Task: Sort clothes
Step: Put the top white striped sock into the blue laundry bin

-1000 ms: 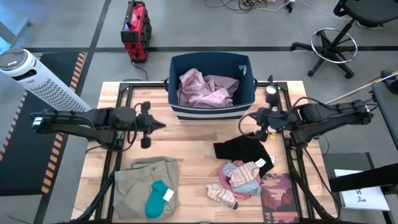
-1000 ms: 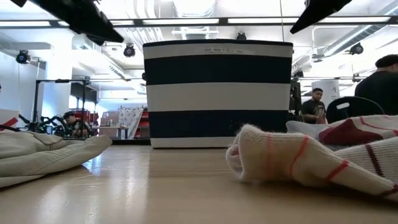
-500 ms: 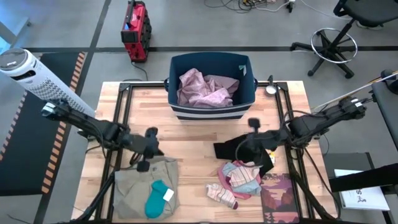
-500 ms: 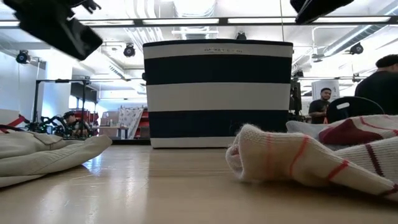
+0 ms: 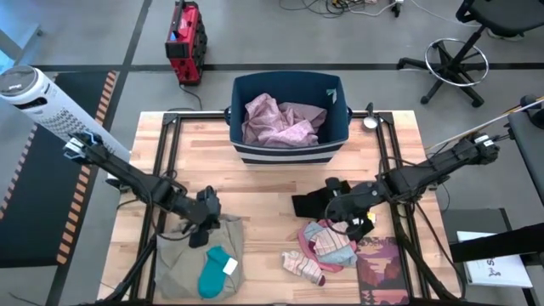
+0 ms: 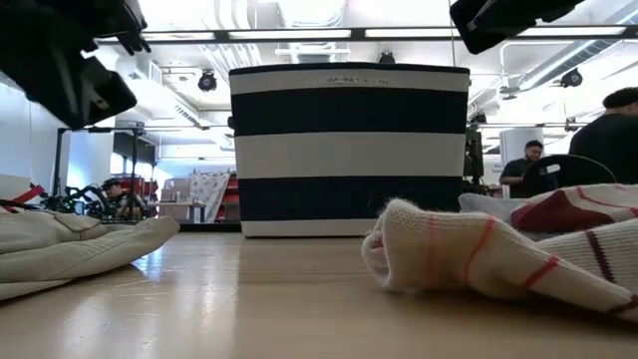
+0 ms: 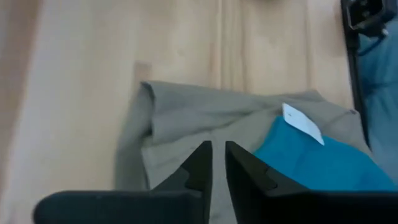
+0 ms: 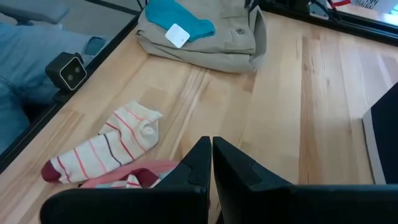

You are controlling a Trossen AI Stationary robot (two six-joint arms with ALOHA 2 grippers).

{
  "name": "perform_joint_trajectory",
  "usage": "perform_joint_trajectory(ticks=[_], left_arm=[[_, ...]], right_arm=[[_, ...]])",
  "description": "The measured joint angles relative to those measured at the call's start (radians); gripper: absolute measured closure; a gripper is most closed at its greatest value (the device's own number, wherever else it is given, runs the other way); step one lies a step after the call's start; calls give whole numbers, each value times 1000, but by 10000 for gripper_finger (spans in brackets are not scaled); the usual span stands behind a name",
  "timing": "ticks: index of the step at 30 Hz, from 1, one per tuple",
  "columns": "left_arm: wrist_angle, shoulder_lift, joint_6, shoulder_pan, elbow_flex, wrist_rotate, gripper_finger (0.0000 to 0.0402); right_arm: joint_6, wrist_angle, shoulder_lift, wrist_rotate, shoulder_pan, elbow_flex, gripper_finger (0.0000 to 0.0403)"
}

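Both arms have dropped from hovering near the navy bin (image 5: 286,119) a second ago to lower points still above the table. The left gripper (image 5: 204,228), fingers together, now hangs over the top edge of the khaki trousers (image 5: 194,253), where the teal piece (image 5: 218,272) lies. The right gripper (image 5: 338,206), fingers also together, sits over the black piece (image 5: 316,201), just above the striped sock (image 8: 106,148) and maroon-and-white heap (image 5: 330,240). The pale pink garment (image 5: 280,121) is already binned, so each arm looks set for its next pick, though neither holds anything yet
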Motion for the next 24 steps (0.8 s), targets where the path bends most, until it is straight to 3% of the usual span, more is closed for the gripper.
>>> perform_joint_trajectory(ticks=[9, 14, 24], left_arm=[[29, 44, -58, 0, 0, 140, 265], [41, 96, -53, -3, 0, 150, 220], [113, 223, -47, -37, 0, 250, 215]], right_arm=[[0, -2, 6, 0, 0, 0, 401], [8, -8, 7, 0, 0, 0, 401], [16, -10, 7, 0, 0, 0, 401]])
